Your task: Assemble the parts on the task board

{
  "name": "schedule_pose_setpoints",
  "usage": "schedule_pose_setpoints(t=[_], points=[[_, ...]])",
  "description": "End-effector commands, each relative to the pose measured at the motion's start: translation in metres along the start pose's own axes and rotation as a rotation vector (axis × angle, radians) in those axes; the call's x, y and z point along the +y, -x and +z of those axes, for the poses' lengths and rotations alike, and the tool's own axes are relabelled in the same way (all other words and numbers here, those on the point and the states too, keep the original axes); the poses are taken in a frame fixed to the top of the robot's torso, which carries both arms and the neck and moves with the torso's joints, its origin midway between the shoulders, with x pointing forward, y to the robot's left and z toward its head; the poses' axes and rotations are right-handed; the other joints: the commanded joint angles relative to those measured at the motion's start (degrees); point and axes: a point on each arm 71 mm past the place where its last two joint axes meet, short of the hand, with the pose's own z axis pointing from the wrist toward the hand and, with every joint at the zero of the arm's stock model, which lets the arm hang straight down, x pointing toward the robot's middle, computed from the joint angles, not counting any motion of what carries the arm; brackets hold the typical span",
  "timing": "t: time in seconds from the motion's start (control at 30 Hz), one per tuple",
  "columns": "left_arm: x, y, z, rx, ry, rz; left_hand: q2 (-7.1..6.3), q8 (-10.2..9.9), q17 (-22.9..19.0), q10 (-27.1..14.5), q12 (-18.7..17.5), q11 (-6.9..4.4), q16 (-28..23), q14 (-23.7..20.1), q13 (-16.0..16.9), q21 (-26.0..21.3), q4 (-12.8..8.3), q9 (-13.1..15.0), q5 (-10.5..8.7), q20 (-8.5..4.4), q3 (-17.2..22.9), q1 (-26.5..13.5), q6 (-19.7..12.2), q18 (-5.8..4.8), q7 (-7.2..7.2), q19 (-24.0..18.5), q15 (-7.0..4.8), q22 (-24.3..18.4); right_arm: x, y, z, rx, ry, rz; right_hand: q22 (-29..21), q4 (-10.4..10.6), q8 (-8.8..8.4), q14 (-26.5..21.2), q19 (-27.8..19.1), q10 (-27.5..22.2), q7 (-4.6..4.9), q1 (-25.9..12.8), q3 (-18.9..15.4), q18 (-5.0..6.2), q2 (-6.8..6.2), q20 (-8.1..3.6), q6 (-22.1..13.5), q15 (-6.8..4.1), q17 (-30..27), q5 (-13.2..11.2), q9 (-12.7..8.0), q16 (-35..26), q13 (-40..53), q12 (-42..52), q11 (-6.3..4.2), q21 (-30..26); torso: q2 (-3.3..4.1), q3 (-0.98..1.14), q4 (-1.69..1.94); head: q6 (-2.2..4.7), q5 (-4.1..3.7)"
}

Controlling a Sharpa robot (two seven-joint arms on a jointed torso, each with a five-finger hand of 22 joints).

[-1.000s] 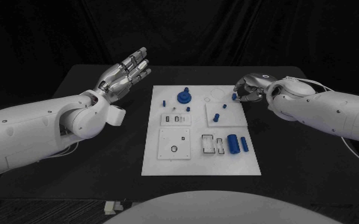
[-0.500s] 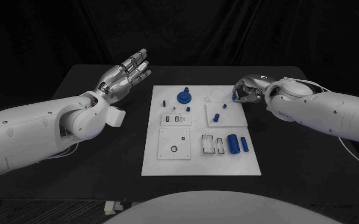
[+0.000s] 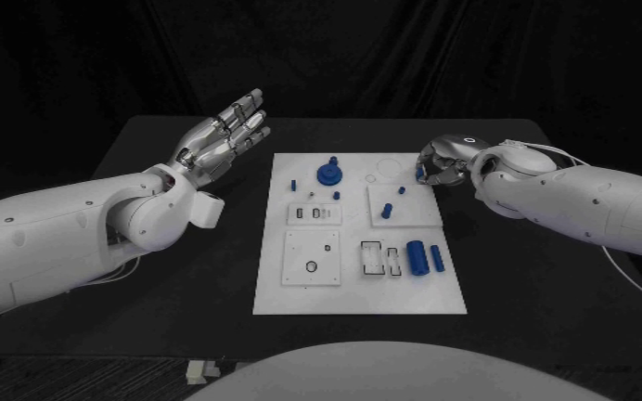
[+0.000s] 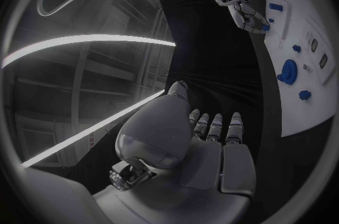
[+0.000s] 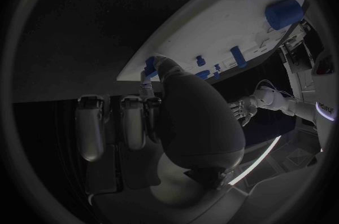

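The white task board (image 3: 361,294) lies mid-table, and I also see it as the board (image 5: 212,21) in the right wrist view. On it are a round blue part (image 3: 329,175), small blue pegs (image 3: 385,210) and two blue cylinders (image 3: 418,258). My right hand (image 3: 442,160) hovers at the board's far right corner, and its thumb and a finger pinch a small blue part (image 3: 420,174). The right wrist view shows that part (image 5: 150,65) at the thumb tip, right over the board's corner. My left hand (image 3: 224,136) is raised left of the board, fingers spread, holding nothing.
Black table (image 3: 535,271) surrounds the board on all sides. Rectangular recesses (image 3: 378,259) and a round hole (image 3: 312,266) mark the board's near half. A black curtain hangs behind the table.
My right hand has edged slightly inward over the board's far right corner with the small blue part. My left arm has stayed still.
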Motion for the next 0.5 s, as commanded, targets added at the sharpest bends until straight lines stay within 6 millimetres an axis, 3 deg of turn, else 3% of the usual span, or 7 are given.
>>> schedule_pose_setpoints(t=[0.03,0.23,0.5], points=[[0.000,-0.002,0.000,0.012,-0.010,-0.009,-0.16,0.18,-0.05,0.10,-0.38,0.36,-0.21,-0.02,-0.06,-0.30,0.03,0.06,0.17,0.39,0.33,0.52,0.22,0.90,0.19,-0.04,0.48,-0.07,-0.001,-0.001,0.000,-0.003,-0.002,-0.001,14.59,-0.17,1.19,5.95,5.31,6.07,-0.01,0.17,0.48,-0.55,0.41,-0.34,0.53,-0.50,15.06,2.21,0.57,0.17,15.10,0.20,-0.36,-0.25,-0.02,0.01,-0.04,-0.01,0.07],[0.000,-0.001,0.000,0.012,-0.009,-0.009,-0.16,0.18,-0.05,0.10,-0.38,0.36,-0.21,-0.02,-0.06,-0.30,0.03,0.06,0.17,0.39,0.33,0.52,0.22,0.90,0.19,-0.04,0.48,-0.07,0.000,0.001,-0.001,-0.031,0.008,0.000,14.55,-0.83,4.15,5.95,5.25,6.07,-0.29,0.36,1.14,-0.52,1.08,-0.45,1.50,-0.69,15.06,4.66,2.28,0.17,15.10,0.20,-0.53,-0.36,-0.02,0.01,-0.04,-0.01,0.29],[0.000,0.000,-0.001,0.009,-0.005,-0.008,-0.14,0.19,-0.05,0.10,-0.38,0.42,-0.21,-0.02,-0.06,-0.29,0.02,0.08,0.22,0.43,0.38,0.60,0.29,0.90,0.20,-0.03,0.52,-0.06,0.010,0.012,-0.007,-0.133,0.048,0.014,14.55,-1.27,5.52,5.95,5.24,6.07,-0.33,0.55,1.49,-0.52,1.23,-0.54,1.35,-0.78,15.06,5.61,3.12,0.17,15.10,0.20,-0.60,-0.37,-0.01,0.00,-0.04,-0.01,0.84]])
